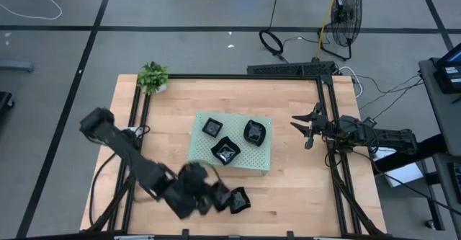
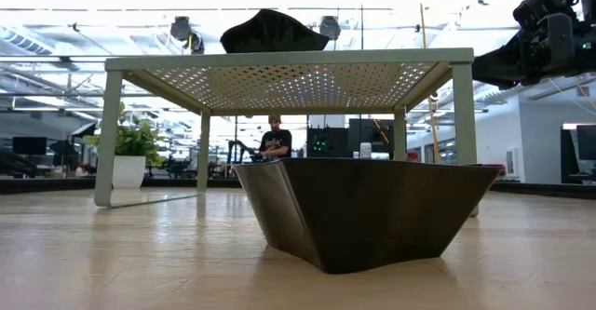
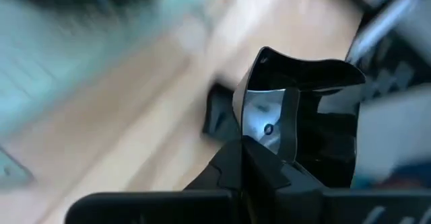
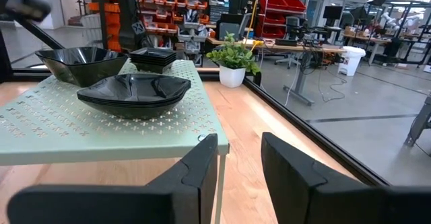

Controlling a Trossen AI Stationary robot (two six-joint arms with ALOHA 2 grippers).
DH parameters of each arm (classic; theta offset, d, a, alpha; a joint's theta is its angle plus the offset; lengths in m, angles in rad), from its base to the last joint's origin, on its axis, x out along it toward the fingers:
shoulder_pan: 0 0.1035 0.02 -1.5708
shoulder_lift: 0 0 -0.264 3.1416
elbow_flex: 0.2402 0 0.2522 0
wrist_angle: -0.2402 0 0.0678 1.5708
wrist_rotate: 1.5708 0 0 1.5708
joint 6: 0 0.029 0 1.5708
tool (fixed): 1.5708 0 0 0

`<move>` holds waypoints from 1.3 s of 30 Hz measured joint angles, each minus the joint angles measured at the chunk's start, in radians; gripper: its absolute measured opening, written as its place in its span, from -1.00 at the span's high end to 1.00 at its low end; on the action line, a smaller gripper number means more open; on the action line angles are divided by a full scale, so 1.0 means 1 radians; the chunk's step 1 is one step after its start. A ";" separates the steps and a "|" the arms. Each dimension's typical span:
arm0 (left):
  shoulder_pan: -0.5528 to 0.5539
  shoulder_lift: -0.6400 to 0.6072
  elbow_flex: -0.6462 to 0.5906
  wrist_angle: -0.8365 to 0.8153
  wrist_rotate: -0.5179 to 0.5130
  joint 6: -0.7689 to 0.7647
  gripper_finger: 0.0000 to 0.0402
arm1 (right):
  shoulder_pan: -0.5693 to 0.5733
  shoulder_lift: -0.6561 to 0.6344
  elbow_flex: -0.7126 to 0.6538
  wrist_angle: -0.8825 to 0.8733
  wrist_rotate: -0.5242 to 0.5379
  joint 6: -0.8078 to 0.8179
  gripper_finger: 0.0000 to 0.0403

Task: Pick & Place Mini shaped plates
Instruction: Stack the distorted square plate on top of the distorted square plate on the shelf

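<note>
Gripping a glossy black wavy-edged mini plate (image 3: 303, 126) near the table's front edge, our left gripper (image 1: 216, 197) is clamped on its rim. We judge the pale green perforated board (image 1: 263, 161), already bearing three groups of plates, lies just beyond it, away from that edge. Our right gripper (image 1: 306, 127) waits open by the right rail, well apart.

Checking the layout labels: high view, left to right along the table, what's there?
Left gripper → black plate it holds → pale green perforated board carrying three groups of black plates → right gripper.
</note>
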 joint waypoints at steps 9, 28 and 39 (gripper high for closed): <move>0.184 -0.189 0.000 -0.003 -0.121 0.077 0.98 | 0.000 0.000 0.000 0.000 0.000 0.000 0.49; 0.383 -0.123 0.000 -0.146 0.094 0.137 0.98 | 0.000 0.000 0.000 0.000 0.000 0.000 0.49; 0.381 -0.123 0.000 -0.134 0.096 0.228 0.60 | 0.000 0.000 0.000 0.000 0.000 0.000 0.49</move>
